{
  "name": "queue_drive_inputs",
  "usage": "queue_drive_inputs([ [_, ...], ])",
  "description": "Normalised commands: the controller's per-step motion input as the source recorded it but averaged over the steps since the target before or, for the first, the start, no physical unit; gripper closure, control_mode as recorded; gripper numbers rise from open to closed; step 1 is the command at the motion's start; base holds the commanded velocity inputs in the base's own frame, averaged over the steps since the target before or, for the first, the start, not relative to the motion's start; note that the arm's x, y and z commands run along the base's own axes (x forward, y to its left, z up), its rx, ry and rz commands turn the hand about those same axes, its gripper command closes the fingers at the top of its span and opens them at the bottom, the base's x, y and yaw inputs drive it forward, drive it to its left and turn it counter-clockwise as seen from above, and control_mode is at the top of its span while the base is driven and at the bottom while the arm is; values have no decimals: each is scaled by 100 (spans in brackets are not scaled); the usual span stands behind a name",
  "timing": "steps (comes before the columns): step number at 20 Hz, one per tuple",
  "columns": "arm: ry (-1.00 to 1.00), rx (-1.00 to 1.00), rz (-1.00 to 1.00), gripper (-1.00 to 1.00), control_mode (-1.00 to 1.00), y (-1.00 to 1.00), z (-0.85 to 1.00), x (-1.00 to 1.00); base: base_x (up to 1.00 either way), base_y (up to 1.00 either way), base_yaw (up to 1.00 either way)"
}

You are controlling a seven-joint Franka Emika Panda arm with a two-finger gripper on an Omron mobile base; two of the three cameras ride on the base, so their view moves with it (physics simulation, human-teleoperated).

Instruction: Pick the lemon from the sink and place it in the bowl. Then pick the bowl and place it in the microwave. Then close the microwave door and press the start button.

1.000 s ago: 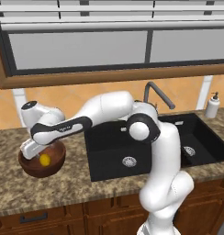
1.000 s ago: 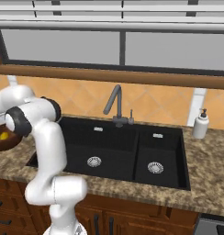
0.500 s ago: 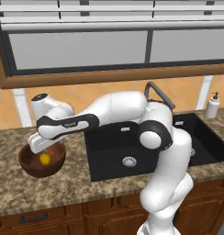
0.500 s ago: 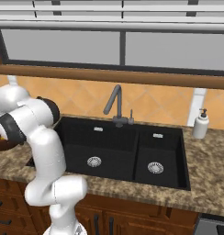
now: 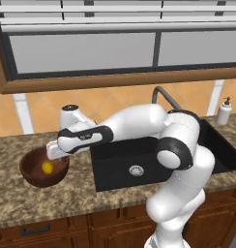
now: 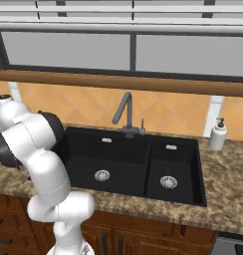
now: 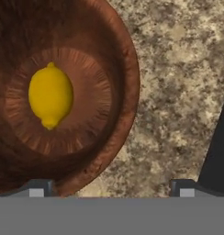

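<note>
Lemon [image 7: 50, 95] lying in the bottom of the bowl [image 7: 125, 114], bowl on the granite counter [image 5: 81, 191] left of the sink [image 5: 139, 164], gripper [image 7: 113, 187] above the bowl's rim, jaws wide apart and gripping nothing, soap bottle [image 6: 217, 135] right of the faucet [image 6: 125, 115]

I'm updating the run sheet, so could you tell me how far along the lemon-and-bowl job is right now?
Done: the lemon lies loose in the bottom of the bowl, which sits on the counter left of the sink. In hand: the gripper hangs open over the bowl's rim, one fingertip inside and one outside, holding nothing. Left: gripping the bowl, moving it into the microwave, closing the door and pressing start.
</note>
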Motion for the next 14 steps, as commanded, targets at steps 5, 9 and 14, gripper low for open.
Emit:
queue_drive_inputs([
  [5,0,2,-8,-100,-100,21,-25,30,0,0,0],
  [9,0,0,-7,-100,-100,36,-19,34,0,0,0],
  [14,0,0,-4,-100,-100,30,-19,13,0,0,0],
])
